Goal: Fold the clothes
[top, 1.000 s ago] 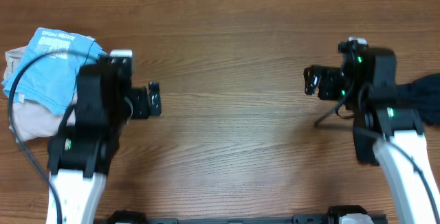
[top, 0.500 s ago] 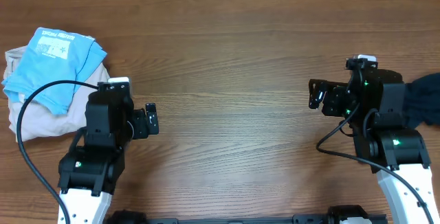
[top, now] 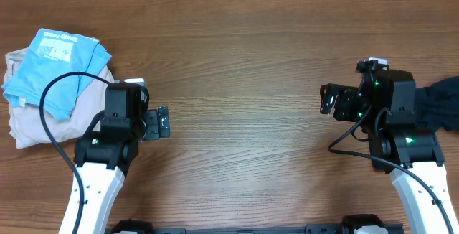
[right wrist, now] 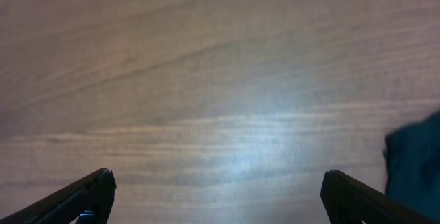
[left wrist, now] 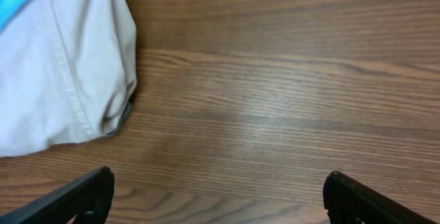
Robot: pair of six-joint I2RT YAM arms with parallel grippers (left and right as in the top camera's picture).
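A folded light-blue garment (top: 61, 65) lies on a beige garment (top: 32, 123) at the table's left edge; the beige one also shows in the left wrist view (left wrist: 65, 66). A dark navy garment (top: 441, 103) lies at the right edge, partly under the right arm; its edge shows in the right wrist view (right wrist: 416, 162). My left gripper (top: 163, 123) is open and empty over bare wood, right of the pile. My right gripper (top: 327, 99) is open and empty over bare wood, left of the navy garment.
The brown wooden table (top: 237, 62) spans the view. Black cables loop from each arm, one over the left pile (top: 54, 94). The arm bases sit at the near edge.
The left arm has lowered its gripper, uncovering the blue and beige pile. The right arm pulled back slightly, then held. Both grippers stay open.
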